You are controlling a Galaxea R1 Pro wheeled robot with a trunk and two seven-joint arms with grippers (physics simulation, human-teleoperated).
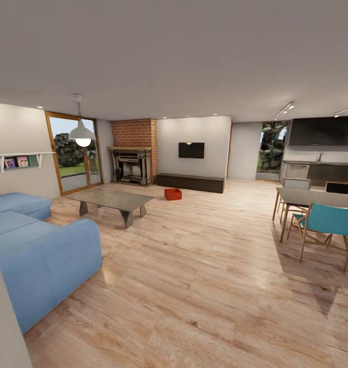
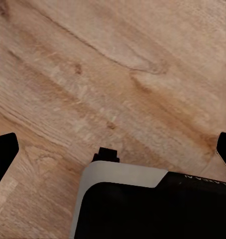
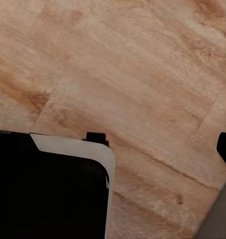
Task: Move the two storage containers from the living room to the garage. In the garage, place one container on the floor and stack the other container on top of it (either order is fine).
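One orange-red storage container sits on the light wood floor of the living room, far ahead, in front of the long dark bench and below the black wall TV. The second container is out of view, as are the garage and its concrete floor. My left gripper hangs open over bare planks, its black fingertips far apart at the picture's edges. My right gripper is open too, with one fingertip showing above planks. Neither holds anything.
A blue sofa fills the near left and a low grey coffee table stands beyond it. The brick fireplace is at the back. A dining table with a teal chair stands right. My own base shows below the wrists.
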